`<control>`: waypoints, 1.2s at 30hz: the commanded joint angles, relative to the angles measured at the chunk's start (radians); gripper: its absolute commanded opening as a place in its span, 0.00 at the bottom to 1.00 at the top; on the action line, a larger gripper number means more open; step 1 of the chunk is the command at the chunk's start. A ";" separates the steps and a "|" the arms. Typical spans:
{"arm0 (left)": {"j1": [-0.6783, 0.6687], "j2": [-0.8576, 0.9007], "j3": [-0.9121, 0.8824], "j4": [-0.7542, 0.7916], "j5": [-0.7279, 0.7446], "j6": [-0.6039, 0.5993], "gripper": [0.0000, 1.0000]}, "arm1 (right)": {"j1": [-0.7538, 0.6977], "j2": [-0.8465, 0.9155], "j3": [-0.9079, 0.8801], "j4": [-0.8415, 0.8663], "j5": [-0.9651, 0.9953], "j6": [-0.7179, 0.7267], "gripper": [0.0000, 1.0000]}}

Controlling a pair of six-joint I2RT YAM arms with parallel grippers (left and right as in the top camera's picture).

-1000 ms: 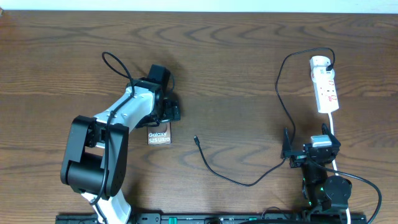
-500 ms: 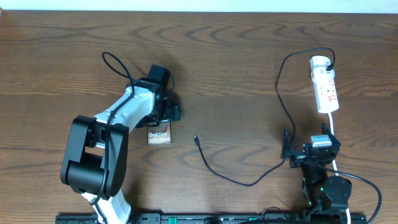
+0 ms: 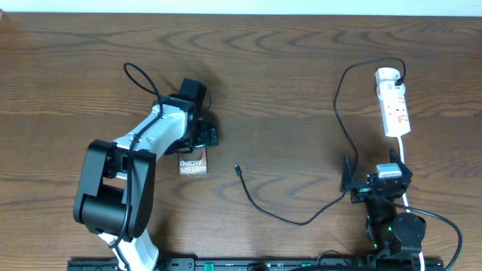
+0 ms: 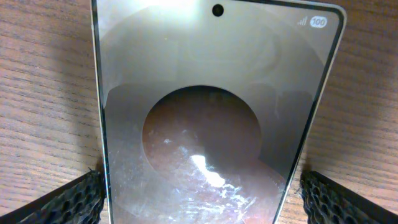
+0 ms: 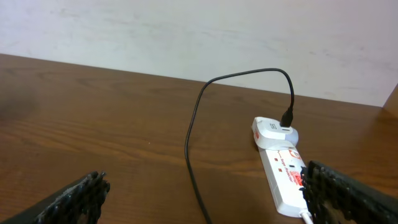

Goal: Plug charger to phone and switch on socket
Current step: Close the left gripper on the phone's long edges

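change: none, both arms static | left jaws spread astride phone (image 4: 211,124), ungripped | right jaws spread, empty | charger (image 3: 298,223) loose on surface (image 3: 301,60), socket (image 3: 395,105) untouched

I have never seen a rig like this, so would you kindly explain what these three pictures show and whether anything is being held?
These are two robot arms at a wooden table, each ending in a two-finger gripper. The wide picture looks down from above; the other two come from cameras on the wrists. The left gripper hangs open over the phone, a finger on each side, so its screen fills the left wrist picture. The right gripper, also open, faces the socket, a white power strip. The charger, a thin black cable, runs from the socket to its free tip lying on the table. Nothing is held.
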 commanded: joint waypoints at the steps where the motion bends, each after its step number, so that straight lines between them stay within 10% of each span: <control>1: 0.001 0.017 -0.025 -0.010 0.021 -0.009 0.98 | 0.008 -0.005 -0.005 0.000 0.007 -0.003 0.99; 36: 0.001 0.017 -0.025 -0.025 0.021 0.004 0.98 | 0.008 -0.005 -0.005 0.000 0.007 -0.003 0.99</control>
